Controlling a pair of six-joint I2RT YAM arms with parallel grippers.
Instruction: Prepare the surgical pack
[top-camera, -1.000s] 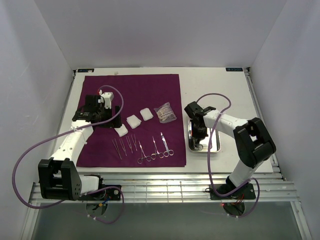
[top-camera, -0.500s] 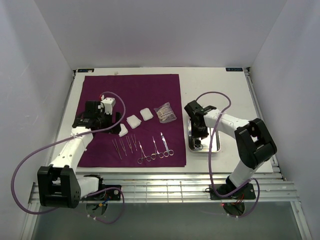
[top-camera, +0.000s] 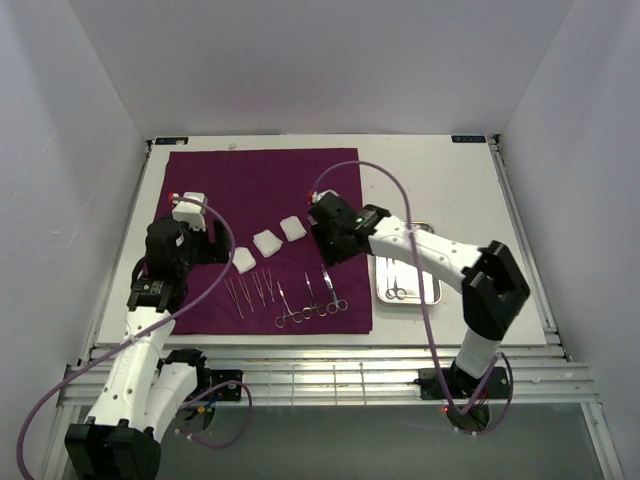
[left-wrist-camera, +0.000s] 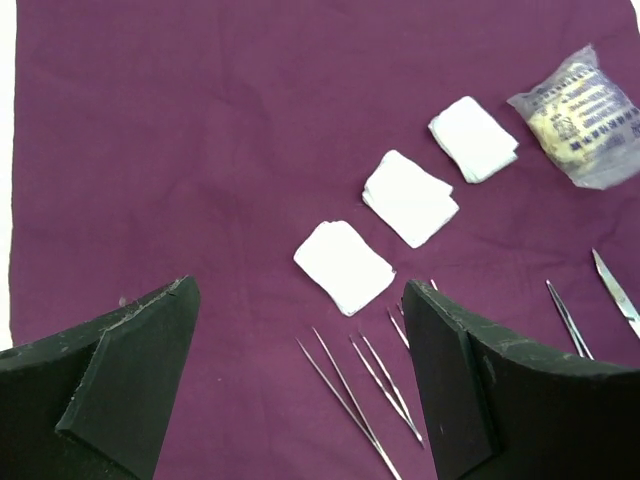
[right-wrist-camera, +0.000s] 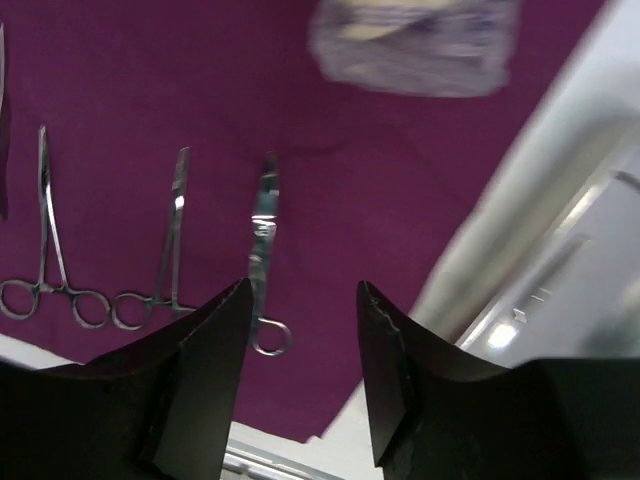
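The deep-purple cloth (top-camera: 260, 185) lies spread flat on the table. Three white gauze pads (top-camera: 267, 242) sit in a diagonal row on it, also in the left wrist view (left-wrist-camera: 410, 197). Tweezers (top-camera: 240, 295) and ring-handled instruments (top-camera: 315, 297) lie along its near edge. The steel tray (top-camera: 427, 295) stands right of the cloth with one ring-handled instrument (top-camera: 396, 288) in it. My left gripper (top-camera: 172, 262) is open and empty, raised over the cloth's left side (left-wrist-camera: 298, 290). My right gripper (top-camera: 335, 235) is open and empty above the cloth's right part (right-wrist-camera: 303, 290).
A clear plastic packet (left-wrist-camera: 585, 115) lies on the cloth right of the gauze; it shows in the right wrist view (right-wrist-camera: 415, 35) and is under my right gripper from above. White walls stand close on three sides. A slatted rail (top-camera: 320, 375) runs along the near edge.
My right gripper has left the tray and swung left over the cloth's right part. My left arm has pulled back and up, away from the nearest gauze pad.
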